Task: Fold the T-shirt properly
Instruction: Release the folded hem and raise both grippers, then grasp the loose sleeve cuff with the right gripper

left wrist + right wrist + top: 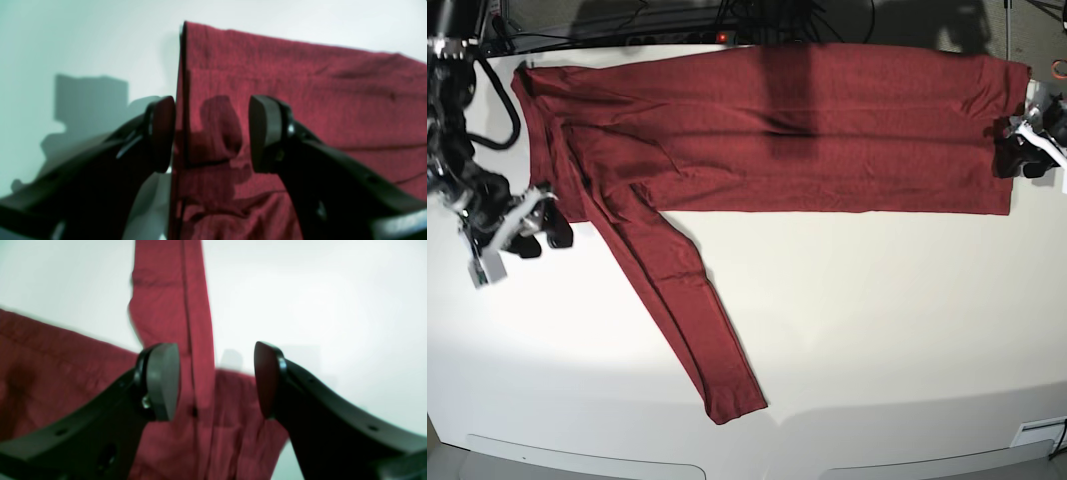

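Observation:
The maroon T-shirt [827, 130] lies flat along the back of the white table [877, 320]. One long sleeve [682, 300] runs diagonally toward the front. My left gripper [1011, 153] is at the shirt's right edge in the base view. In the left wrist view it [211, 133] is open, with the shirt's edge [300, 83] lying under the gap between the jaws. My right gripper [552, 228] is at the shirt's left end. In the right wrist view it [215, 380] is open over the cloth, and the sleeve [166, 290] runs away past it. Neither gripper holds cloth.
Cables and dark equipment [677, 15] run behind the table's back edge. The right arm's dark links and a cable loop [457, 100] stand at the table's left edge. The table's front edge [757, 465] has rounded panels.

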You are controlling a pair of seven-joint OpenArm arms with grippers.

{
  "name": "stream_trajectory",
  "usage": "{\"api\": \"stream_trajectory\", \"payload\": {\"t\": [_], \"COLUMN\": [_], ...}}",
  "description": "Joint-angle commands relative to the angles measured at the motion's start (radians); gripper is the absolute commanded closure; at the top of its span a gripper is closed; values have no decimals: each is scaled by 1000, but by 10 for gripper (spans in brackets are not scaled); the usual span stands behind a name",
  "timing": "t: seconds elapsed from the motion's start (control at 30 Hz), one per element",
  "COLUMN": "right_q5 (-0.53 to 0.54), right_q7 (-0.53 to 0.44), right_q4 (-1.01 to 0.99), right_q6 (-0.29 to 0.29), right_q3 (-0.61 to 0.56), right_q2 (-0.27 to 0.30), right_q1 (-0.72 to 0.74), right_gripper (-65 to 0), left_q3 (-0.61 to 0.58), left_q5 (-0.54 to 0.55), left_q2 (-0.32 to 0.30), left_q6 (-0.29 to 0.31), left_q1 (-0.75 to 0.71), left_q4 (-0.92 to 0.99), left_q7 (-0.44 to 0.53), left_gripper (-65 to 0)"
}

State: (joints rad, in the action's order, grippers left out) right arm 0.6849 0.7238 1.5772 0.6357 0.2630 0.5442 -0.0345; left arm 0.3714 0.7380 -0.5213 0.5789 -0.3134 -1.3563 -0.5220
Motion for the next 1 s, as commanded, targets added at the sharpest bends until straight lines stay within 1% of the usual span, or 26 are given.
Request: {"api": "stream_trajectory", "payload": {"t": [0.0,0.13,0.27,0.37,0.5,0.6,0.67,0.73,0.8,0.97], "right_q5": [-2,-56,-125,-194,-297,-369,-435,-497,-530,-603], "right_q7": [-10,30,33,33,27,-22,-63,-107,-141,-192], "right_q4": [-8,-149,-329,-465,-655,-788,-859,-919,-966,-1033], "right_q6": [-11,-45,-46,-46,-46,-46,-47,-61,-82,-88], "right_q3": [-24,-164,-275,-329,-351,-351,-351,-351,-351,-351], "right_q2": [12,-29,-86,-142,-221,-269,-295,-315,-330,-358], "right_q1": [56,239,407,521,650,722,755,779,792,801], "right_gripper": [-356,-356,-356,-356,-356,-356,-356,-356,-356,-356], "left_q3": [10,10,10,10,10,10,10,10,10,10], "left_q5": [15,14,11,2,-34,-34,-33,-31,-31,-31], "left_q2": [-19,10,63,92,106,105,106,106,105,105], "left_q6": [5,8,16,24,27,27,27,27,27,27], "left_q1": [6,13,17,17,17,17,17,17,17,17], "left_q4": [-20,-20,-20,-20,-20,-20,-20,-20,-20,-20], "left_q7": [24,21,22,22,25,25,25,25,25,26], "left_gripper": [-340,-340,-340,-340,-340,-340,-340,-340,-340,-340]}}
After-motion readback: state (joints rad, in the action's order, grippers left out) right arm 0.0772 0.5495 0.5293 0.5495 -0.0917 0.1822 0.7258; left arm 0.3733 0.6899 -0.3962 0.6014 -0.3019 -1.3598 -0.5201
